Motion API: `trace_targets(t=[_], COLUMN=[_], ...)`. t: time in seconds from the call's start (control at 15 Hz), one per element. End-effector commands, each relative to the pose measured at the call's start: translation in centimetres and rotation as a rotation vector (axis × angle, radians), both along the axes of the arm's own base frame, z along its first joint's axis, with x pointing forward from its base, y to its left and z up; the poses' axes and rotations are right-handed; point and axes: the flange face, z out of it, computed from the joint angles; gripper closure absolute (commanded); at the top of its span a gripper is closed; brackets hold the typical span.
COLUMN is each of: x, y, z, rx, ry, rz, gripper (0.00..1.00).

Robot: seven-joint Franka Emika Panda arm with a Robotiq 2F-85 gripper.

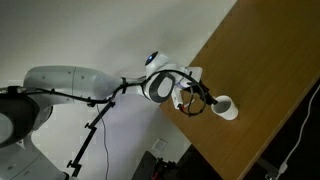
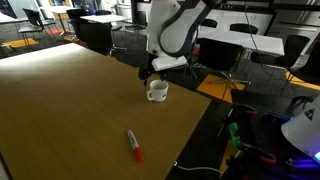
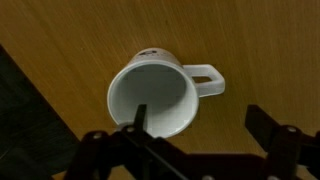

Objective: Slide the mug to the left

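Our end effector (image 3: 198, 114) hangs open over the mug (image 3: 152, 95), and we see nothing gripped. In the wrist view one finger (image 3: 139, 118) reaches over the mug's pale inside. The opposite finger (image 3: 266, 126) sits outside, past the handle (image 3: 205, 80), so part of the rim and the handle lie below the gap between the jaws. This outer finger does not touch the mug, but we cannot tell whether the other finger does. In an exterior view the mug (image 2: 157, 91) stands upright on the wooden bench (image 2: 70, 100), near its far right edge, directly under the end effector. We also note a red-and-white pen (image 2: 133, 146) lying nearer on the bench, well apart from the mug.
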Motion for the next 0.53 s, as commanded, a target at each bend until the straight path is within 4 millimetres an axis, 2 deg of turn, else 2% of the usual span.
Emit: trace_targets(t=[0.0,0.47], x=[1.3,2.3], y=[-0.3,-0.8], z=[-0.7,-2.7], rx=[0.025,0.032], ry=[-0.079,-0.088], rz=[-0.061,-0.140], gripper=[0.00,0.00])
